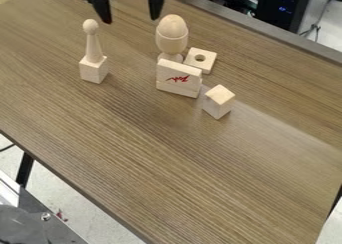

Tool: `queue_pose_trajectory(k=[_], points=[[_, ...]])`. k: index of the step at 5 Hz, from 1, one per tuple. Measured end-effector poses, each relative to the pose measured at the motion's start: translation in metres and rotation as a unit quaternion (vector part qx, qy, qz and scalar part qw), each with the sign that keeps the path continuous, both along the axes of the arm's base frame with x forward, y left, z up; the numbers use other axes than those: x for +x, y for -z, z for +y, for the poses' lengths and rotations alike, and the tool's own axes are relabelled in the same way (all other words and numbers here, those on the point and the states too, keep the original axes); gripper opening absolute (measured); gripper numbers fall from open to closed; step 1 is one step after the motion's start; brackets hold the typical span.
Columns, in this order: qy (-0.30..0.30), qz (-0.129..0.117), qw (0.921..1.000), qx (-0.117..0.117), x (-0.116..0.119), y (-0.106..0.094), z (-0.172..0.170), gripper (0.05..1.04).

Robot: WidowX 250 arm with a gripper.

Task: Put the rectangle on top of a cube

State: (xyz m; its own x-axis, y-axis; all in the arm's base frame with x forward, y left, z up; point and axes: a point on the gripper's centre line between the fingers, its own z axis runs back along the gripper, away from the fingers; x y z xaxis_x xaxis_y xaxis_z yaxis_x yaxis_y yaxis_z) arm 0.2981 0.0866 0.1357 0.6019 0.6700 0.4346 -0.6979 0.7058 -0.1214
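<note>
The black gripper [129, 19] hangs at the top edge of the view, open, its two fingers wide apart with nothing between them. Below and to its right, a light wooden rectangle [178, 78] with a red mark stands upright on its long edge on the table. A wooden cube [218, 102] sits on the table just right of the rectangle, near its lower right corner. Another cube [93, 69] at the left bears a peg-shaped piece with a round ball top.
Behind the rectangle stands a wooden egg in a cup [172, 35]. Beside it lies a square block with a hole [207, 63]. The brown table [167, 163] has its far edge along the upper right, with black equipment [285, 9] beyond.
</note>
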Motion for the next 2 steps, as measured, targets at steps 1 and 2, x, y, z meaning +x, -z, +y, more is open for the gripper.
queue_pose_trajectory(k=[1,2], points=[[-0.018,0.013,0.9988,-0.044,0.012,0.009,-0.009,0.999],[-0.056,0.028,0.9951,-0.077,0.014,0.022,-0.019,0.999]])
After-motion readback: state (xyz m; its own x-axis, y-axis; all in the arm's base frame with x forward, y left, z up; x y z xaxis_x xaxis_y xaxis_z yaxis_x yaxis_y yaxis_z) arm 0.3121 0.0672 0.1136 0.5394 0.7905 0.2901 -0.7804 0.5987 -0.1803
